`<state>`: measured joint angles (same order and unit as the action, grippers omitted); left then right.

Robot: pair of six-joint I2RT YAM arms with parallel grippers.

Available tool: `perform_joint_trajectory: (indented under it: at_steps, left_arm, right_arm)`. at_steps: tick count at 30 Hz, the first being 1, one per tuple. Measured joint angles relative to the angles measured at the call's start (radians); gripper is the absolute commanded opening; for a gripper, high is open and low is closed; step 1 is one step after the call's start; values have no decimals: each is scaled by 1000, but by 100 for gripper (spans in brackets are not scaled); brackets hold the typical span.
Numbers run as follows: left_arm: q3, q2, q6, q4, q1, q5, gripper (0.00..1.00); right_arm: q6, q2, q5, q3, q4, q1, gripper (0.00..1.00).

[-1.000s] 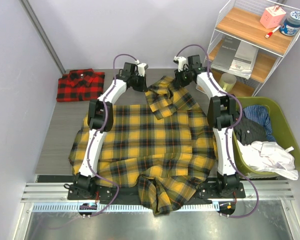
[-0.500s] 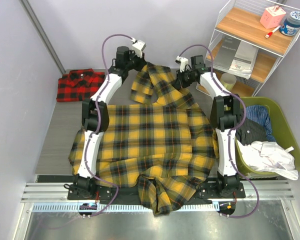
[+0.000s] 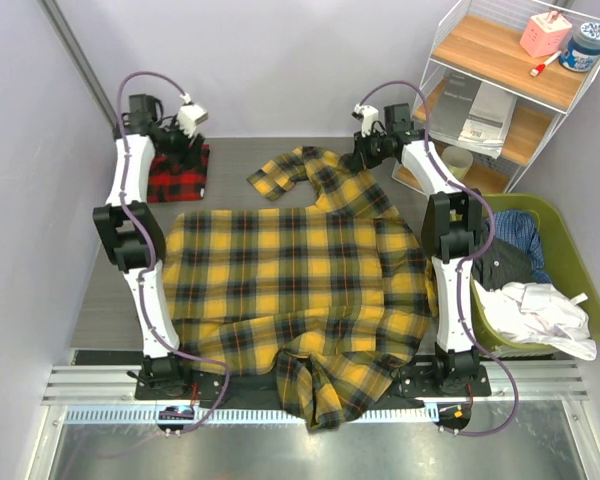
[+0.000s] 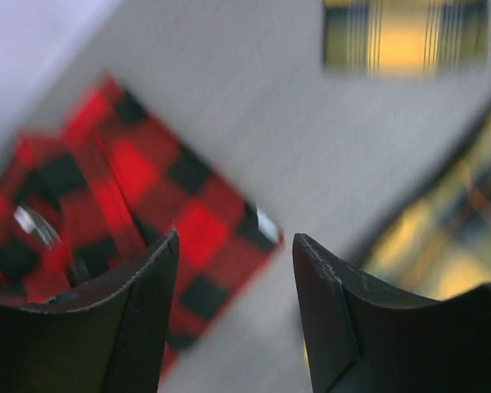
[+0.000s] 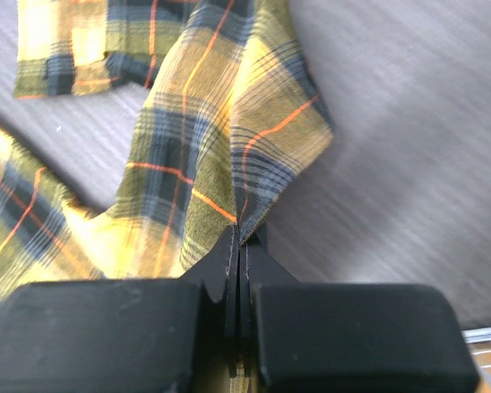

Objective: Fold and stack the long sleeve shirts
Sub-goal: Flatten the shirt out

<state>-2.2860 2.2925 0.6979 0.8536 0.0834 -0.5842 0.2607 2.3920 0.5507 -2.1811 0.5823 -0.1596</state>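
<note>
Inspection found your right gripper (image 5: 239, 250) pinched on the far edge of the yellow-and-black shirt (image 3: 300, 270) spread over the table (image 3: 105, 290). Your left gripper (image 4: 236, 246) hung empty, jaws apart, above the far-left red-and-black shirt (image 4: 147, 188).

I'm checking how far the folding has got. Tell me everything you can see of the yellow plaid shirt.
The yellow plaid shirt looks like soft flannel, a yellow-and-black check with thin orange lines. Its body lies spread open and mostly flat on the grey table, not yet folded. The near hem is rumpled and droops over the front edge. At the far side a sleeve lies bunched, and a fold of cloth beside it is pinched in the shut right gripper.
</note>
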Motion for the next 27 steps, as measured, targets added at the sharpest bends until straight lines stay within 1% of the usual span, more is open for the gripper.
perform_joint_trajectory:
  at_steps: [2,4,7,9,13,18,21,25,27]
  left_arm:
    - [-3,0,112,141,52,7,55]
    - [-3,5,204,259,63,21,54]
    - [-8,29,335,374,34,48,54]
    - [-9,54,394,409,14,72,54]
    - [-8,104,470,450,-15,122,56]
    - [-6,138,534,468,-10,191,55]
    - [-2,142,562,469,-8,224,52]
    - [18,143,594,473,-3,267,46]
    - [18,148,605,476,-3,280,46]
  right_arm:
    - [8,10,-15,-22,-1,0,1]
    - [17,18,-26,-39,-3,0,1]
    - [28,32,-44,-60,-7,0,1]
    - [35,35,-53,-64,-8,0,1]
    - [56,37,-60,-64,-7,0,1]
    - [83,37,-63,-61,-7,0,1]
    - [98,37,-64,-59,-7,0,1]
    - [116,37,-72,-58,-7,0,1]
    - [125,37,-79,-58,-7,0,1]
